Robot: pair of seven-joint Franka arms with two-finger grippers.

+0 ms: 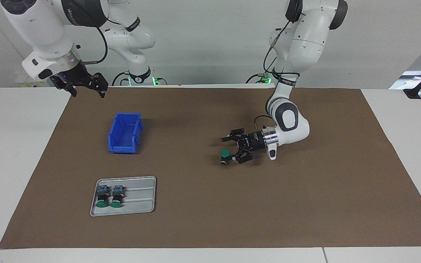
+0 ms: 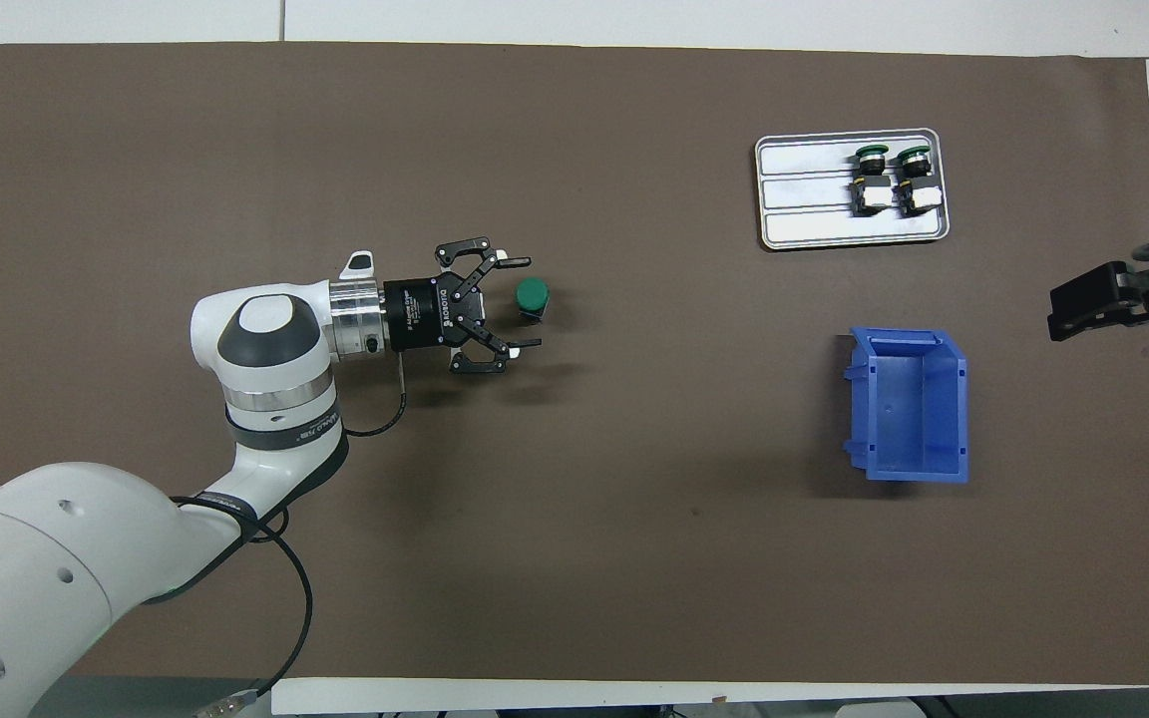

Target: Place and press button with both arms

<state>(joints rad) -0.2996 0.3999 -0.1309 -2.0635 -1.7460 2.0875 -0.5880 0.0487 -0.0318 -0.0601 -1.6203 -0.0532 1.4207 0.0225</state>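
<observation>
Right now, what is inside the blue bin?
Nothing can be seen in the blue bin: the overhead view shows its bare floor. The corner under its nearer wall is partly hidden. Two buttons lie on the grey tray.

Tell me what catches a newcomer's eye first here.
The left hand lies low over the mat's middle, open around a green-capped button standing on the mat. Toward the right arm's end sit a blue bin and, farther from the robots, a grey tray with two more buttons. The right hand waits raised.
</observation>
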